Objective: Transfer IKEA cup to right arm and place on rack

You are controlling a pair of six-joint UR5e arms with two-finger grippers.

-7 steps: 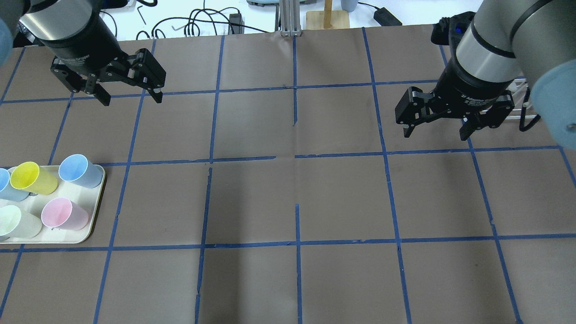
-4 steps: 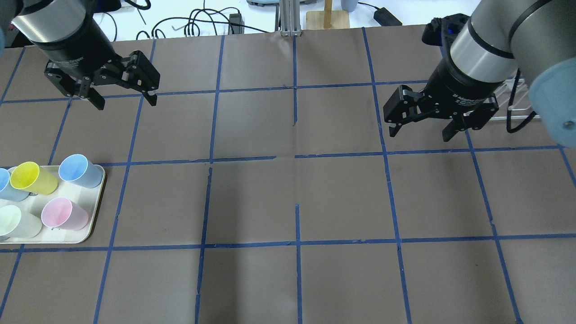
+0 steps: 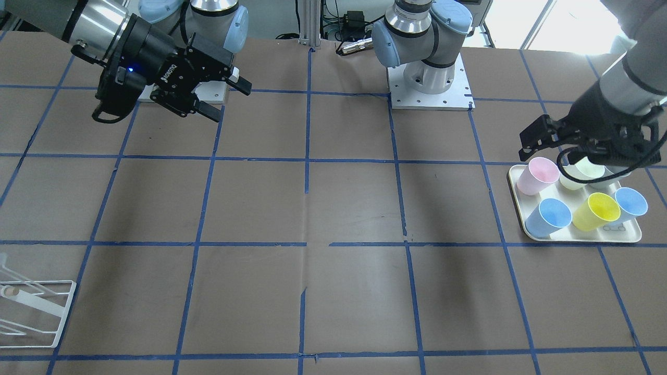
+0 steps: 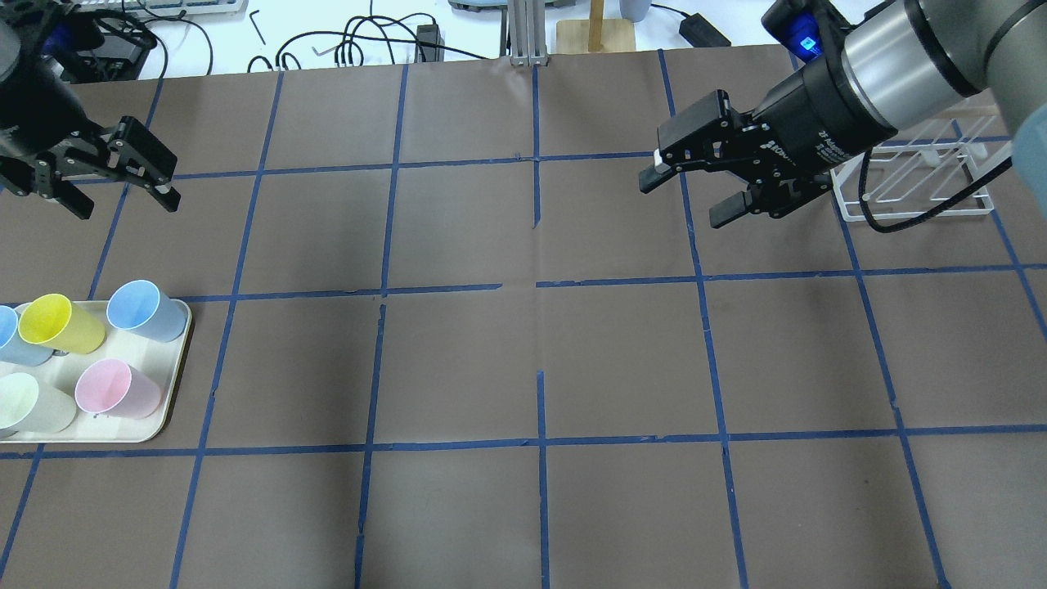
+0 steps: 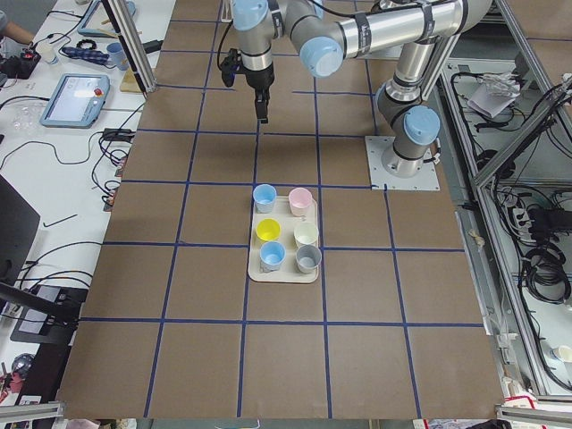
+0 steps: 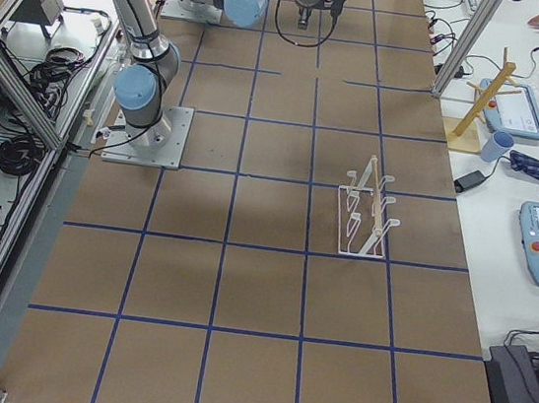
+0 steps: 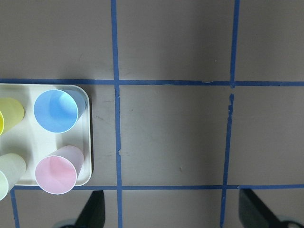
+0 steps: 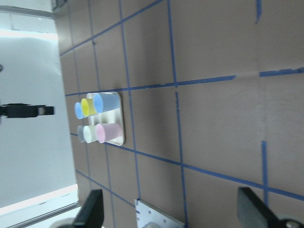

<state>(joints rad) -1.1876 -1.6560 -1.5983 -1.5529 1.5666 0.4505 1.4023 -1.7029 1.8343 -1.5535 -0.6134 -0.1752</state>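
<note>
Hovering with fingers spread wide and empty, the left gripper [image 4: 123,200] hangs over the counter [image 4: 458,360] near its left edge. It is clear of the tray [image 4: 178,360]. The IKEA cup [image 4: 114,391] stands upright in the tray's inner corner on the robot's side, untouched. The right gripper [image 4: 683,200] also has its fingers wide and empty, turned sideways, near the rack [image 6: 364,224] by the far right corner.

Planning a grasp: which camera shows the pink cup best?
Left wrist: the pink cup is largest and unblocked. Overhead and front views show it smaller, exterior left and right wrist tiny; exterior right misses it.
</note>
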